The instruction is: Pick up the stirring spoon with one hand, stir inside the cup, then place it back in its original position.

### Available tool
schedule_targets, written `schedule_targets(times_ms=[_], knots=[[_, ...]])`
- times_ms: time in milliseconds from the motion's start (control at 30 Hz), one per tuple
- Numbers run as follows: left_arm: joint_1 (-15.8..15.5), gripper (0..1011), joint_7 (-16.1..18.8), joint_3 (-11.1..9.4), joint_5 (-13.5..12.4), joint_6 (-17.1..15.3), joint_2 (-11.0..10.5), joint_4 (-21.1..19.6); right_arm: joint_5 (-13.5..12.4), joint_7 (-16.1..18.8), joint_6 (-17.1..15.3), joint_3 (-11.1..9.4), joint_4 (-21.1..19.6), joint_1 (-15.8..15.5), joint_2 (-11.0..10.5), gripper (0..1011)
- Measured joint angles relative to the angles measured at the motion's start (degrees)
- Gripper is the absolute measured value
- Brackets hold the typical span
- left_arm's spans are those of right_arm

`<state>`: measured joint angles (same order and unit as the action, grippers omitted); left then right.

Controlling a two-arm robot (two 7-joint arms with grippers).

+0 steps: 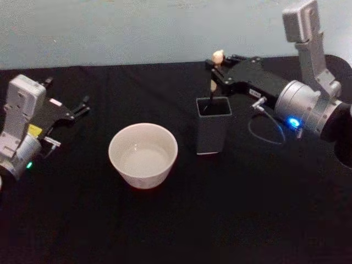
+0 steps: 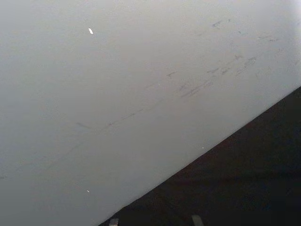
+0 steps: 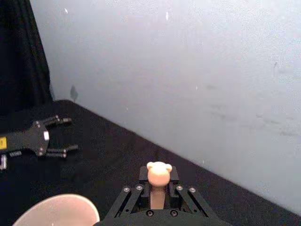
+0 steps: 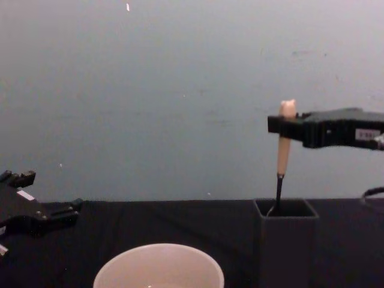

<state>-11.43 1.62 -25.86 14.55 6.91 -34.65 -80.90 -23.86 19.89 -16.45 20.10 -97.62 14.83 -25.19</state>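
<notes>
The stirring spoon stands upright with its metal shaft down in the dark grey holder box. Its cream bear-head top pokes up above my right gripper, which is shut on the cream handle just under the head. From the right wrist I see the bear head between the two black fingers. The cream-white cup sits on the black table to the left of the box. My left gripper rests open at the far left, away from both.
A black cloth covers the table, and a pale wall rises right behind it. A thin cable loops under the right arm, close to the box. Open table lies in front of the cup and box.
</notes>
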Motion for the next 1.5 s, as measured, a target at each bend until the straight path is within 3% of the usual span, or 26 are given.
schedule_targets(times_ms=[733,1067,1500], knots=[[0.0,1001,0.0,0.0,0.0,0.0,0.0,0.0,-2.5,-0.6,3.0,-0.9,-4.5,0.5,-1.0,218],[0.0,1001,0.0,0.0,0.0,0.0,0.0,0.0,-1.3,0.2,5.7,1.5,-2.0,2.6,0.4,218],[0.0,1001,0.0,0.0,0.0,0.0,0.0,0.0,-1.8,6.3,13.4,5.5,1.5,2.8,2.0,218]])
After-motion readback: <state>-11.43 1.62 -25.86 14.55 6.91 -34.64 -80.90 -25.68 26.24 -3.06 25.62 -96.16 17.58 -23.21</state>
